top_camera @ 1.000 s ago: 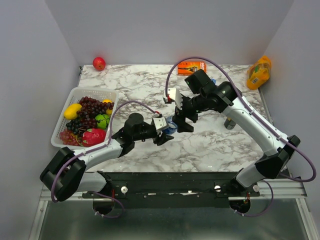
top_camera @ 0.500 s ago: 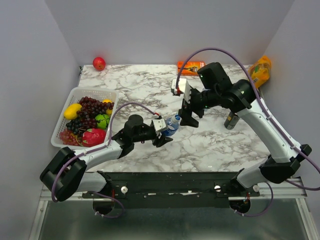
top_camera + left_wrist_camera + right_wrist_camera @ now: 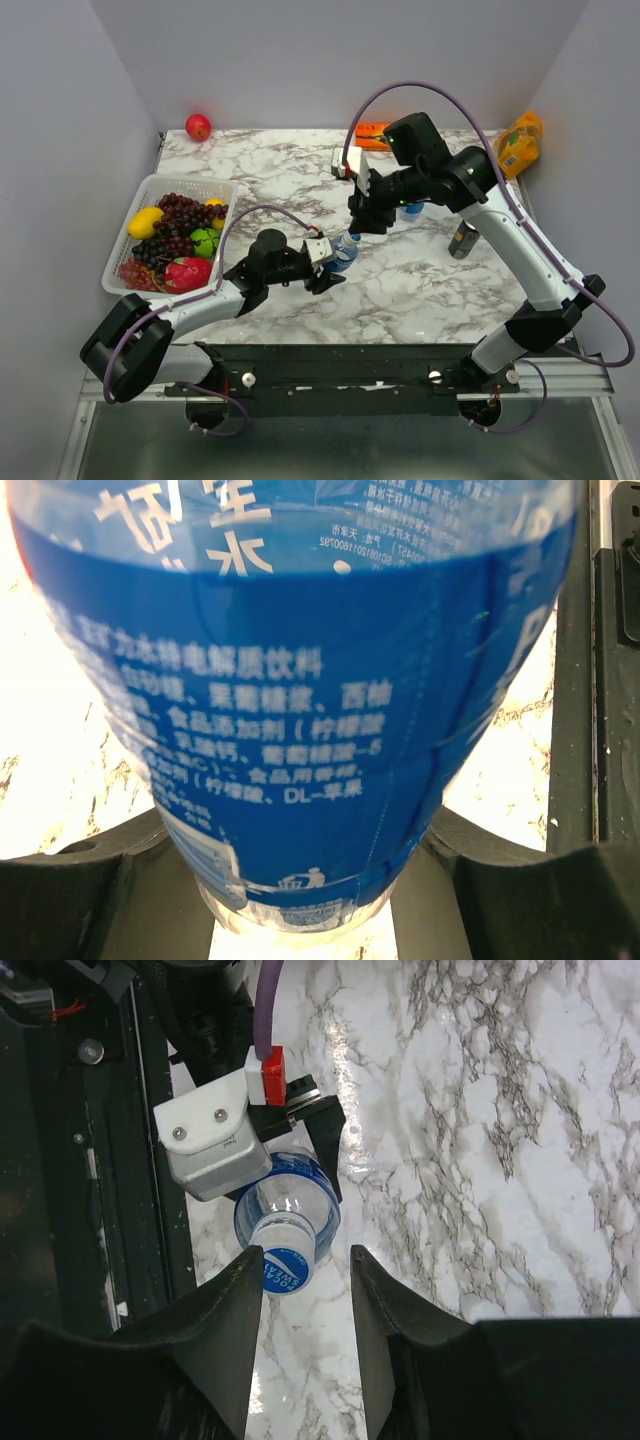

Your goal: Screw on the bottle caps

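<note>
My left gripper [image 3: 326, 264] is shut on a clear bottle [image 3: 342, 251] with a blue label, holding it tilted above the marble. The label [image 3: 300, 710] fills the left wrist view, with the bottle's base sitting between my fingers [image 3: 90, 885]. From above, a blue cap [image 3: 284, 1270] sits on the bottle's neck [image 3: 290, 1228]. My right gripper [image 3: 305, 1258] hovers over it, open, and the cap lies in line with the gap between the fingers, nearer the left one. From the top, the right gripper [image 3: 368, 218] is up and to the right of the bottle. A bit of blue [image 3: 412, 210] shows behind the right arm.
A white basket [image 3: 150, 190] of fruit stands at the left. A red apple [image 3: 198, 127] lies at the back left, an orange box [image 3: 371, 129] at the back middle and an orange pouch [image 3: 518, 145] at the back right. A dark can [image 3: 460, 240] stands under the right forearm.
My right gripper left the bottle's top, swung out to the right, then came back over it, higher, with its jaws narrower. The left arm and the bottle stayed put.
</note>
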Available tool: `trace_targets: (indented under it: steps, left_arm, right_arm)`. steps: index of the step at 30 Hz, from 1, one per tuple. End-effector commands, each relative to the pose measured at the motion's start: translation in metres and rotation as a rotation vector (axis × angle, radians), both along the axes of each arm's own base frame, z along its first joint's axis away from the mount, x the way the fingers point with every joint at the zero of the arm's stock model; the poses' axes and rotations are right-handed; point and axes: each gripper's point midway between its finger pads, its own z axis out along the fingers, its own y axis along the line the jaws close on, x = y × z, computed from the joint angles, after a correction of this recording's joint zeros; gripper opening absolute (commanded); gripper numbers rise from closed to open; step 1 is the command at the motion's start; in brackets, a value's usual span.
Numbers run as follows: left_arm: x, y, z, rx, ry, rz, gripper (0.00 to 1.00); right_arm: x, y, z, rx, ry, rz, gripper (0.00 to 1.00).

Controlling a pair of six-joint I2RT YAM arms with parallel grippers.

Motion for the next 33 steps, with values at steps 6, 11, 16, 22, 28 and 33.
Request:
trace_targets:
  steps: [6,11,16,22,28,33]
  left_arm:
    - [0.013,-0.002,0.014,-0.027,-0.057,0.022,0.00]
    - [0.015,-0.002,0.016,-0.032,-0.060,0.027,0.00]
    - [0.016,-0.001,0.015,-0.029,-0.070,0.028,0.00]
    - [0.018,0.000,0.015,-0.029,-0.077,0.037,0.00]
    - [0.018,0.001,0.011,-0.027,-0.065,0.042,0.00]
    - [0.016,0.003,0.003,-0.003,-0.054,0.041,0.00]
  right_arm:
    - [-0.004,0.002,-0.016,-0.032,0.043,0.054,0.47]
    - [0.000,0.003,-0.022,-0.050,0.046,0.058,0.48]
    - [0.004,0.006,-0.029,-0.068,0.054,0.053,0.49]
    - [0.007,0.006,-0.031,-0.081,0.051,0.046,0.49]
    - [0.011,0.013,0.001,0.030,0.024,-0.003,0.55]
    - [0.003,0.016,0.046,0.133,-0.045,0.034,0.77]
